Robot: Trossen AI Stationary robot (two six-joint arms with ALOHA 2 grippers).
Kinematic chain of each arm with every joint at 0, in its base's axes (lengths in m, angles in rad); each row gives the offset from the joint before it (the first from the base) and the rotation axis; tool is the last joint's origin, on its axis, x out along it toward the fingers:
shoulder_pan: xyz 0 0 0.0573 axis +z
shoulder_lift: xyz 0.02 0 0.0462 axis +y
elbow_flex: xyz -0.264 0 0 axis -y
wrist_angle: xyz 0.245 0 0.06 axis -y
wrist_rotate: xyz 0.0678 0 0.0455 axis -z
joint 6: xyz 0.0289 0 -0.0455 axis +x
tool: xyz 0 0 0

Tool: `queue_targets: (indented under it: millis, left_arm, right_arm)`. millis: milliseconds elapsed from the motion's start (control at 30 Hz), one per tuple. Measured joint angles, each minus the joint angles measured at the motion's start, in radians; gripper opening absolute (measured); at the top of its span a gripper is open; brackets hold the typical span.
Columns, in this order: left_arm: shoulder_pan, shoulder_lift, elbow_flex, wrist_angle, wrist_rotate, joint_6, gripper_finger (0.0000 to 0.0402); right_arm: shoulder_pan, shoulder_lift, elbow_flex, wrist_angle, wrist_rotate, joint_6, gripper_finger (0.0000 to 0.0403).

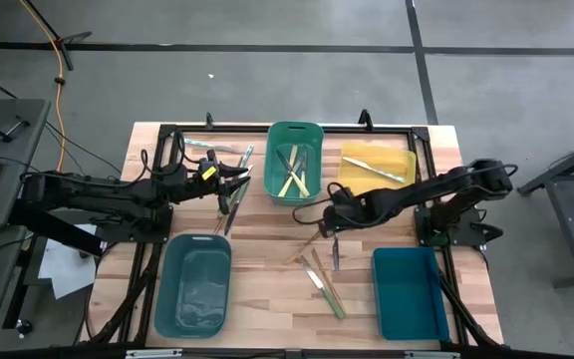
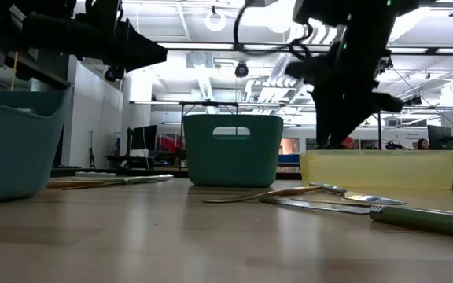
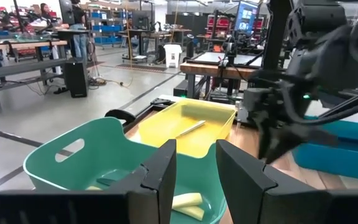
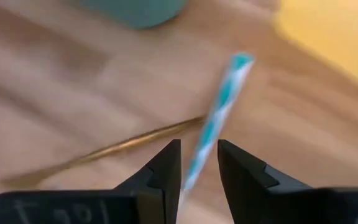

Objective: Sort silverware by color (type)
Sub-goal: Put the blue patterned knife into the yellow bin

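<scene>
Several pieces of silverware (image 1: pixel 319 267) lie loose on the wooden table's middle, and more lie by the left arm (image 1: pixel 229 204). My right gripper (image 1: pixel 329 224) points down over the middle group. Its fingers (image 4: pixel 199 162) stand open above a teal-handled utensil (image 4: pixel 219 102) that lies flat beside a brown one (image 4: pixel 123 146). My left gripper (image 1: pixel 242 179) is level and open (image 3: pixel 196 165) with nothing between its fingers, just left of the green bin (image 1: pixel 295 160). That bin holds pale yellow-handled pieces.
A yellow bin (image 1: pixel 377 168) with one utensil stands at the far right. A teal bin (image 1: pixel 193 284) stands near left and a blue bin (image 1: pixel 409 291) near right. More utensils lie at the far left (image 1: pixel 212 148). People show in the room behind.
</scene>
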Motion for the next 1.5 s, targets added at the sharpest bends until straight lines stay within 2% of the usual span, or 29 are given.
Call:
queue_targets:
  millis: [267,467,900,1500]
  left_arm:
    - [0.0,0.0,0.0,0.001,0.0,0.0,0.0108]
    - [0.0,0.0,0.0,-0.004,0.0,0.0,0.0108]
    - [0.0,0.0,0.0,-0.005,0.0,0.008,0.0108]
    - [0.0,0.0,0.0,-0.006,0.0,0.008,0.0108]
  right_arm:
    - [-0.042,0.141,0.0,0.034,0.097,0.024,0.0101]
    - [-0.063,0.2,0.0,0.065,0.128,0.029,0.0101]
    - [-0.063,0.207,0.0,0.09,0.185,0.03,0.0101]
    - [-0.058,0.277,0.004,0.098,0.178,0.048,0.0101]
